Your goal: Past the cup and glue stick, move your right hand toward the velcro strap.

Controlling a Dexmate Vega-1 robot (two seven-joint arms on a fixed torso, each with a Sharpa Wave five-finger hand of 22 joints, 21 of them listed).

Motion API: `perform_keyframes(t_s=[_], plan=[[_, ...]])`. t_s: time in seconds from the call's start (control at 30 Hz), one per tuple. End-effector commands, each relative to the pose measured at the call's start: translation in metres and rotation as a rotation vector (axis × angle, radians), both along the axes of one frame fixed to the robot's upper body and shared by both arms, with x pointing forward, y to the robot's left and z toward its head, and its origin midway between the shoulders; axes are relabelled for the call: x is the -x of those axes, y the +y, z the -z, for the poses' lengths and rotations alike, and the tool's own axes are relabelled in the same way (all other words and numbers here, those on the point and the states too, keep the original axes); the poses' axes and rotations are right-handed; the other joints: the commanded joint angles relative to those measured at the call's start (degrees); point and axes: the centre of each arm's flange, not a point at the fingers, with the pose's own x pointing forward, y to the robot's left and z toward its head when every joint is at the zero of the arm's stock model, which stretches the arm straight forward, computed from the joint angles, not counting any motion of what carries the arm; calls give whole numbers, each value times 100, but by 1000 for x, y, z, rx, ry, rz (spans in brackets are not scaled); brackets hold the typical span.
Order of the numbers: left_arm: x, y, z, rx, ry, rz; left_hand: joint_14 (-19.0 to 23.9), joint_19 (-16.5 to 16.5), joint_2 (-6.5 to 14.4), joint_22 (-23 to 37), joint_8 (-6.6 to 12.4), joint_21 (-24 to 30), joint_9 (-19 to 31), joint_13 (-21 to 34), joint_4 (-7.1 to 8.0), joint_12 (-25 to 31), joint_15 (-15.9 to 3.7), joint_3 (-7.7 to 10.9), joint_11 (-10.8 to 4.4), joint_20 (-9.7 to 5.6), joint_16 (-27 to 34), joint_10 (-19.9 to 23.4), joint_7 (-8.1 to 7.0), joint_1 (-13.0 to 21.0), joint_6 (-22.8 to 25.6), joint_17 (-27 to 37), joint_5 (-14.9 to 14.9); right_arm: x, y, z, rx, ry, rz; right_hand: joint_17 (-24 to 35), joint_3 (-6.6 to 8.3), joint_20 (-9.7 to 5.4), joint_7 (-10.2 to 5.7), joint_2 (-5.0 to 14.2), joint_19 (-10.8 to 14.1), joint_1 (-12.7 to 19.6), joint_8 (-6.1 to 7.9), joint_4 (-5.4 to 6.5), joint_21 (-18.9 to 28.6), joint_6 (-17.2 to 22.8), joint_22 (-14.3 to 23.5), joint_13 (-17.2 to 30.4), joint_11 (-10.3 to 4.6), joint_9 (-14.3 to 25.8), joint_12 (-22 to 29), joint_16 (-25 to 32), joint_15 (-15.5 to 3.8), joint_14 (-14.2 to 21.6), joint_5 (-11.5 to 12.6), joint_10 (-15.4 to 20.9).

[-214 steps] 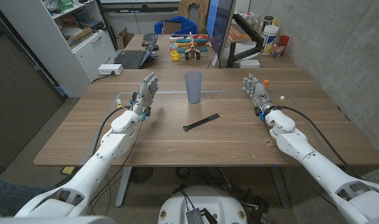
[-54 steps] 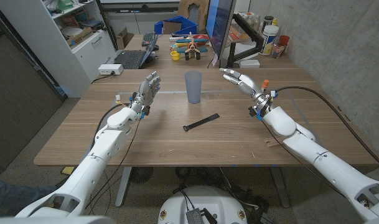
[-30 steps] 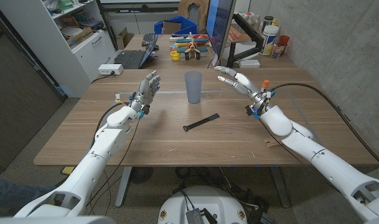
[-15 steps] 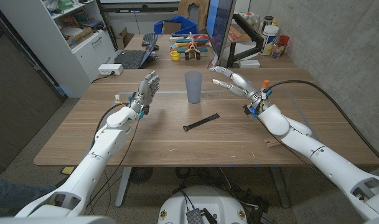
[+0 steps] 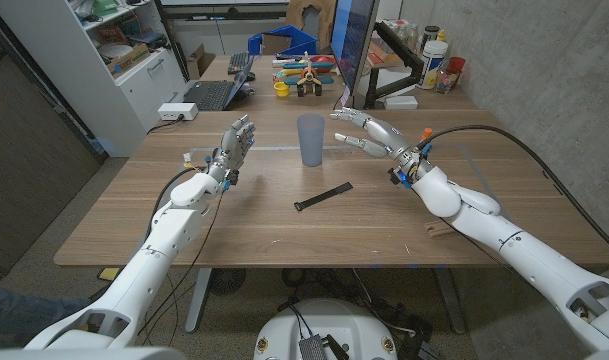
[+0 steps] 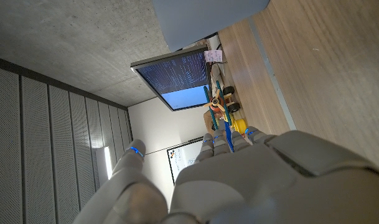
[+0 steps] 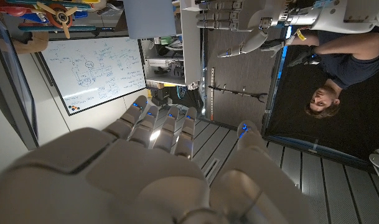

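Observation:
A black velcro strap [image 5: 322, 196] lies flat near the middle of the wooden table [image 5: 134, 220]. Behind it stands a translucent grey-blue cup [image 5: 311, 139], upright. My right hand [image 5: 369, 132] hovers above the table just right of the cup, fingers spread toward it and holding nothing; the strap lies nearer to me and to its left. A glue stick's orange cap [image 5: 425, 131] peeks out behind my right wrist. My left hand [image 5: 234, 148] stands raised left of the cup, fingers apart and empty. The right wrist view looks over my right hand [image 7: 152, 162] at the cup [image 7: 150, 17].
A monitor [image 5: 352, 45], toys and bins crowd the table's back edge, with a laptop [image 5: 212, 94] at the back left. Bottles [image 5: 436, 50] stand at the back right. Beyond the table the right wrist view catches a person [image 7: 338, 68].
My right hand has swung left from the table's right side to just beside the cup, passing in front of the glue stick. The left hand has stayed put.

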Motion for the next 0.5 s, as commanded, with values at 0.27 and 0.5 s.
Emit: perform_keyframes(t_s=[0.27,0.5], plan=[[0,1,-2,5,-6,1,-104,-293,-4,25,18,-8,27,10,-9,10,35,-26,-35,50,5,-42,-15,31,-1,20,43,1,9,2,88,-48,43,25,29,-301,-100,-16,66,56,1,-47,-64,43,25,17,-64,13,18,11,-296,73,54,60],[1,-2,-3,2,-6,3,-103,-292,-2,25,20,-7,27,10,-7,12,34,-34,-29,51,6,-36,-14,33,6,20,47,2,11,4,129,-61,55,25,31,-308,-136,-16,80,64,-2,-48,-79,49,25,17,-71,13,22,14,-300,90,72,80]])
